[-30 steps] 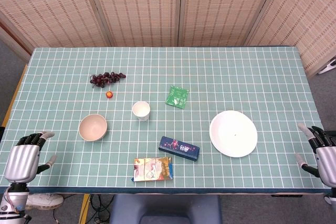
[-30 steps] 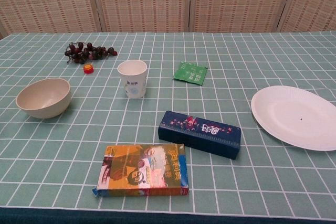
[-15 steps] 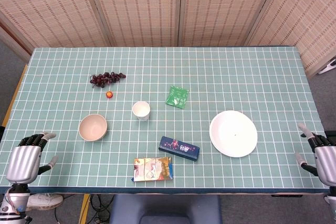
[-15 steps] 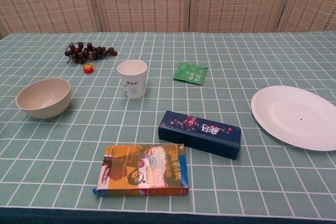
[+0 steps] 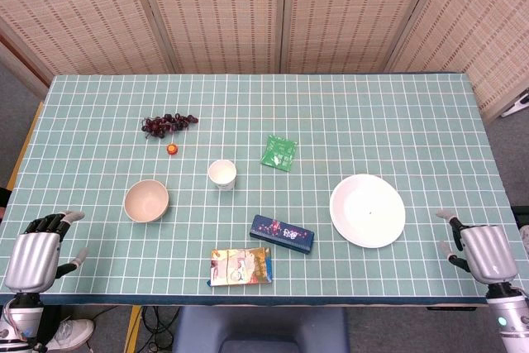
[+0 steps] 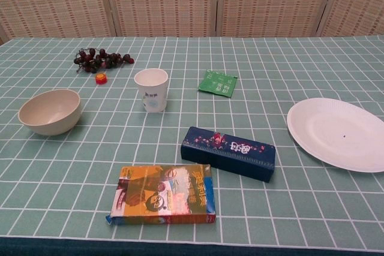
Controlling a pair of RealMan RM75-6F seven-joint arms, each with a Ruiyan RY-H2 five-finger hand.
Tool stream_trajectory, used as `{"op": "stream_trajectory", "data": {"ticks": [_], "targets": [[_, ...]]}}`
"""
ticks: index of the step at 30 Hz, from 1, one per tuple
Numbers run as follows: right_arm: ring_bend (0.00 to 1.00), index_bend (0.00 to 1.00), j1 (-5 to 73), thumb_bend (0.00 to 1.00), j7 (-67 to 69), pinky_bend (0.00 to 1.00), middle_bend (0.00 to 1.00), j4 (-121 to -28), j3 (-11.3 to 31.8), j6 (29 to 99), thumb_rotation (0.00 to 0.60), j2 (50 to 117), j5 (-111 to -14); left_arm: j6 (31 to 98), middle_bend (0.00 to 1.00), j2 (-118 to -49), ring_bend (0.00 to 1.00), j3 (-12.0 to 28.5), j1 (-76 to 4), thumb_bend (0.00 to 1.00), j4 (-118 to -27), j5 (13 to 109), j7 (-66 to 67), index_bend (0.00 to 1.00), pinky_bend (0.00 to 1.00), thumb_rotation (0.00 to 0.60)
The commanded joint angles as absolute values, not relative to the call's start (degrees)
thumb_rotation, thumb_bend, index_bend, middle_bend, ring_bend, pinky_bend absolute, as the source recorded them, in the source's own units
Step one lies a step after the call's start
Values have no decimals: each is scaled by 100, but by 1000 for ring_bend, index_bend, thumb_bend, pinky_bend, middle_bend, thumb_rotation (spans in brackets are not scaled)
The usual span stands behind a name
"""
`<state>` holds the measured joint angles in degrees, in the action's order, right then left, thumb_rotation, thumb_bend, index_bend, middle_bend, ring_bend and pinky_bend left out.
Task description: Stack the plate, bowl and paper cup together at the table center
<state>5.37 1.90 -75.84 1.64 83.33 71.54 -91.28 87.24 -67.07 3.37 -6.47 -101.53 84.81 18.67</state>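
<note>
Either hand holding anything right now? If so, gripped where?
Nothing is held. The left hand and right hand both sit empty at the table's near corners, fingers apart, touching no object.

The desk wore a green cloth with a white grid. The cup stood upright near its middle. Left of the cup sat the bowl; beyond it to the left lay grapes and a small red cap. Right of the cup lay a green packet, farther right the plate. Nearer than the cup lay a blue box and a colourful box.
</note>
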Motion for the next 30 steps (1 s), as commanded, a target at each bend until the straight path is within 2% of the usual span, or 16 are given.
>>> {"op": "stream_trajectory", "data": {"ticks": [1,19,30], "targets": [[872,310,654,270,189,999,783,-7369,126,8173,600,7372,-9156,8727,316,-6703,299,332,-639,219,-10142,8488,1852,289,323,600],[885,320,1250,262,623,1000,797,-6141,-100,7231,600,8293,-9236,8722,316,-6649,299,314,-598,219,-10211,8502,1763,288,323,600],[885,320,1393,231,854,1000,797,-5756,-191,7109,600,8516,-9260,8735,316,-6637,299,312,-569,219,-10239,8484,1814,288,323,600]]}}
